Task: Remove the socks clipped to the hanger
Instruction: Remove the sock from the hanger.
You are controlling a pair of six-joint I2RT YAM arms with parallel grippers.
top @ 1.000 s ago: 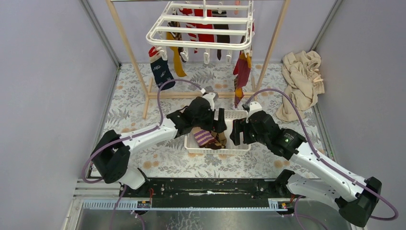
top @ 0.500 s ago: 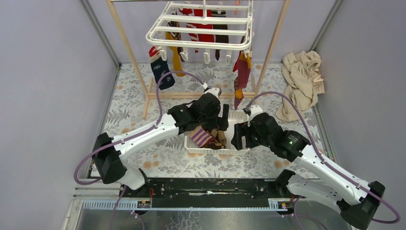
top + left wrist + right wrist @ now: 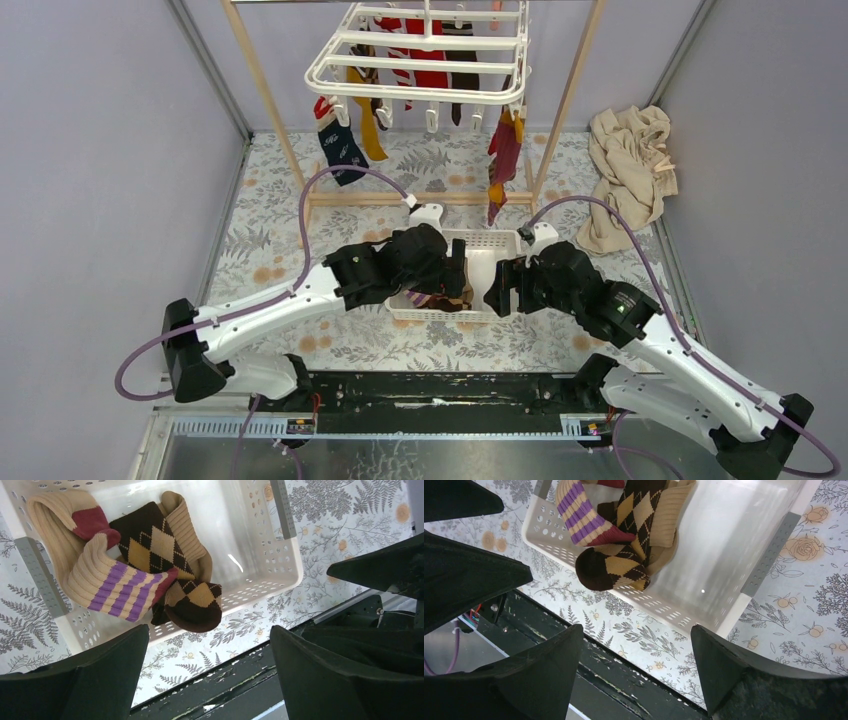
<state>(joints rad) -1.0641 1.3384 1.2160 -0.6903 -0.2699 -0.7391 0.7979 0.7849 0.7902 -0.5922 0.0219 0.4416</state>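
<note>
— The socks [image 3: 340,152]?
— Clipped under the hanger [image 3: 440,95], at the back; left gripper [image 3: 209,630] and right gripper [image 3: 638,627] gape empty over the basket [image 3: 280,565].
— Handling?
— Soft, light (limp too): best pinched beside the clip.

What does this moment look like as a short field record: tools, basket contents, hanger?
left tool: open, empty, above basket
right tool: open, empty, above same basket
in basket: purple-striped sock, brown argyle socks, tan sock with red patch
hanger: navy sock, mustard sock and others clipped
task status: unfinished
</note>
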